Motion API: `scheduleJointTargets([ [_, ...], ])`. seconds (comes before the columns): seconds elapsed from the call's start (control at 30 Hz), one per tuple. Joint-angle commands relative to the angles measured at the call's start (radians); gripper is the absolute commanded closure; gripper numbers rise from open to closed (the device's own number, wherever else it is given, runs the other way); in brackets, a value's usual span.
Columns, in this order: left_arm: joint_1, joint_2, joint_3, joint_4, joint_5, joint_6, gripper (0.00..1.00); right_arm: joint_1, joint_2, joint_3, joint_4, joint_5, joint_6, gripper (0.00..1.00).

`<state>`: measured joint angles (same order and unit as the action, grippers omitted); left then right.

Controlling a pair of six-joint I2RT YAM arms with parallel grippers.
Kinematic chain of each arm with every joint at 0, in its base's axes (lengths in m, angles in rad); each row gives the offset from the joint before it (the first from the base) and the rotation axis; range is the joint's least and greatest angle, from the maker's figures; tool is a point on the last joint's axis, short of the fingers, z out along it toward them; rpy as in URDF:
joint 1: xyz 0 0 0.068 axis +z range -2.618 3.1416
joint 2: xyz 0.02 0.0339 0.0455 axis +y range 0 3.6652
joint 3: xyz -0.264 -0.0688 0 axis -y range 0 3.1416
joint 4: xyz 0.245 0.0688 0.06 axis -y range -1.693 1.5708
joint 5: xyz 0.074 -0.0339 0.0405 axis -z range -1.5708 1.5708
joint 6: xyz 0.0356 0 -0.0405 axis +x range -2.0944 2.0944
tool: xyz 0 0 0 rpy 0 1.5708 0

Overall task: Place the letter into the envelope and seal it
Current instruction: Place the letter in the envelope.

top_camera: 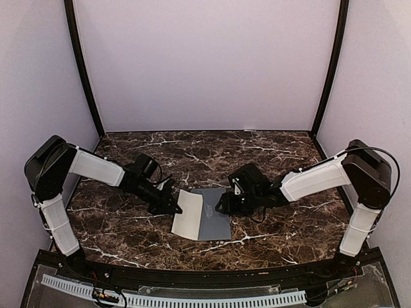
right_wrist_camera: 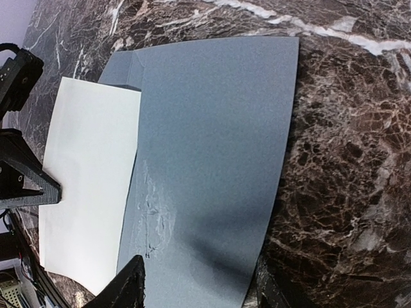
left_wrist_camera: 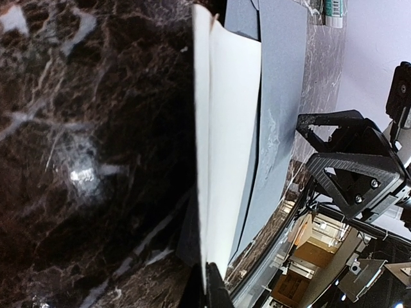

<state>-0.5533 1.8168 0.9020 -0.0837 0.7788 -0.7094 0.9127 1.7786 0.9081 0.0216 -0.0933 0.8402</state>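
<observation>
The grey envelope lies flat on the marble table at the middle front. The cream letter sticks out of its left side, and the letter's right edge goes under the envelope's upper layer. My left gripper is shut on the letter's left edge, and in the left wrist view the sheet runs straight out of the closed jaws. My right gripper stands open low over the envelope's right end. In the right wrist view its fingers straddle the envelope, with the letter to the left.
The dark marble table is walled by pale panels at the back and both sides. Its near edge has a black rail. The two arms meet over the envelope, their grippers less than the envelope's width apart.
</observation>
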Motion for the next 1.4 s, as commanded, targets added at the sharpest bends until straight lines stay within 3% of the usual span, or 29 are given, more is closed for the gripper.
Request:
scheduleJointTargets([
  [0.0, 0.005, 0.015, 0.021, 0.008, 0.02, 0.019, 1.0, 0.0, 0.019, 0.014, 0.036, -0.008, 0.007, 0.45],
  [0.6, 0.006, 0.012, -0.055, 0.26, -0.023, -0.064, 1.0, 0.0, 0.017, -0.004, 0.054, -0.02, 0.01, 0.45],
  [1.37, -0.009, 0.042, -0.081, 0.312, -0.023, -0.079, 1.0, 0.0, 0.033, -0.009, 0.103, -0.063, 0.028, 0.46],
])
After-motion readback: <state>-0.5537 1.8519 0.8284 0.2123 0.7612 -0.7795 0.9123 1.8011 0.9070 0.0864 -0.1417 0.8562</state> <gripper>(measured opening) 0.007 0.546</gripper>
